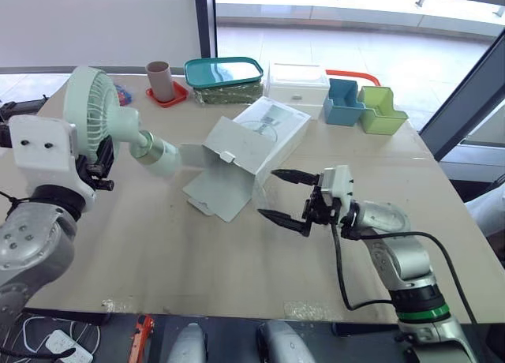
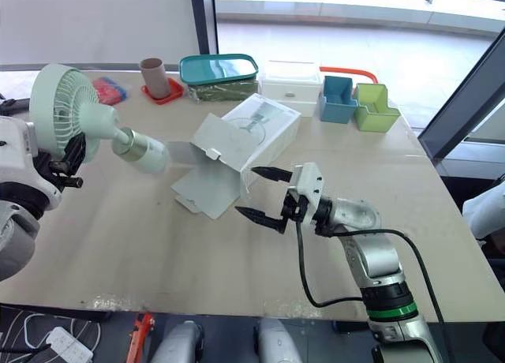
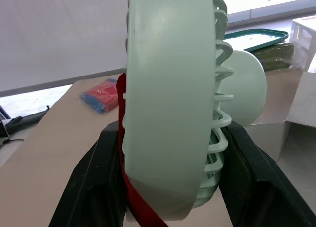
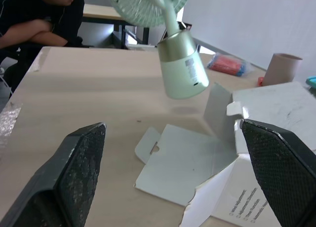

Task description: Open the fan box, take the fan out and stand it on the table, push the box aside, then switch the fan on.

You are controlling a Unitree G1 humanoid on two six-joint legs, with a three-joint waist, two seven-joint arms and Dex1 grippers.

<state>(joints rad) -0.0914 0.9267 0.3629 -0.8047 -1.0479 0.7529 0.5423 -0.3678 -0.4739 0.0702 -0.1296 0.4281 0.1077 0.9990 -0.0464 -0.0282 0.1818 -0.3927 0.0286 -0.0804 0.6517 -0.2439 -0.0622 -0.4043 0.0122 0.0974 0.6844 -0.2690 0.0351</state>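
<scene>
One pale green plastic fan (image 1: pixel 95 114), one white cardboard box (image 1: pixel 252 146).
Left gripper (image 3: pixel 173 153) pinches fan; right gripper (image 1: pixel 276 196) spread, maybe touching box.

The fan (image 1: pixel 93 117) between the left gripper's (image 3: pixel 173 131) black fingers (image 3: pixel 94 182) is pale mint green, its stem banded dull gold. A red strip (image 3: pixel 140 207), perhaps a strap, lies inside those jaws. Ahead of the right gripper's (image 1: pixel 268 192) jaws, the box (image 1: pixel 260 138) is white with a grey line drawing.
</scene>
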